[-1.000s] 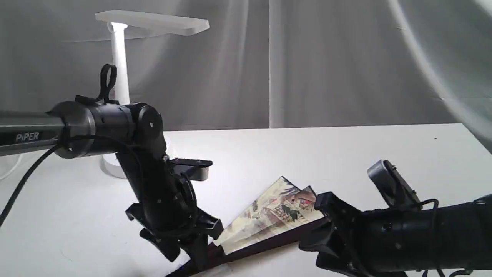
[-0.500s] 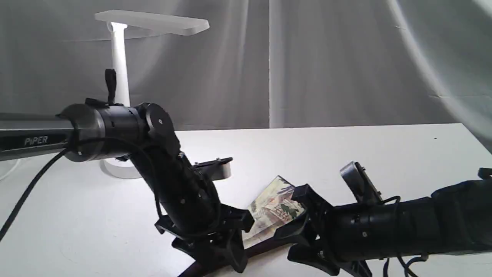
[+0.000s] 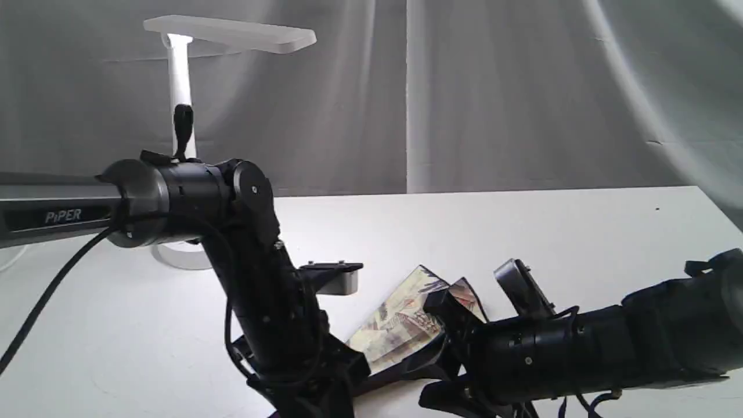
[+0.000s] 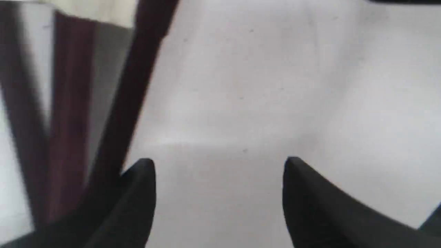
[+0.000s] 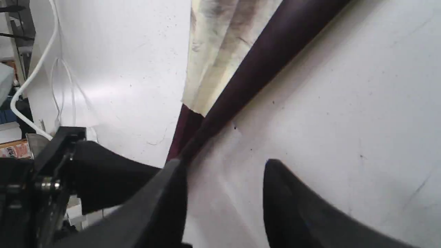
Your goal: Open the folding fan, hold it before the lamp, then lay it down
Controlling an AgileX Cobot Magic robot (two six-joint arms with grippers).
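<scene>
The folding fan [image 3: 400, 328] lies partly spread on the white table, cream painted leaf up, with dark maroon ribs [image 5: 262, 65] along its near side. My left gripper [image 3: 316, 400] hangs low over the fan's rib end. In the left wrist view the left gripper [image 4: 218, 165] is open over bare table, and the ribs [image 4: 70, 103] run beside one finger. My right gripper [image 5: 224, 163] is open too, with the outer rib passing just off one fingertip [image 5: 172, 179]. The white lamp [image 3: 179, 87] stands at the back left, partly behind the left arm.
The lamp's round base [image 3: 174, 255] sits behind the left arm's elbow. A white cord [image 5: 34, 72] trails off the table's edge. A grey curtain [image 3: 493, 93] closes the back. The right arm [image 3: 609, 348] lies low across the front right.
The left arm has swung right and down along the fan's ribs. The right arm has slid left, now covering more of the fan's leaf. Both grippers stay open.
</scene>
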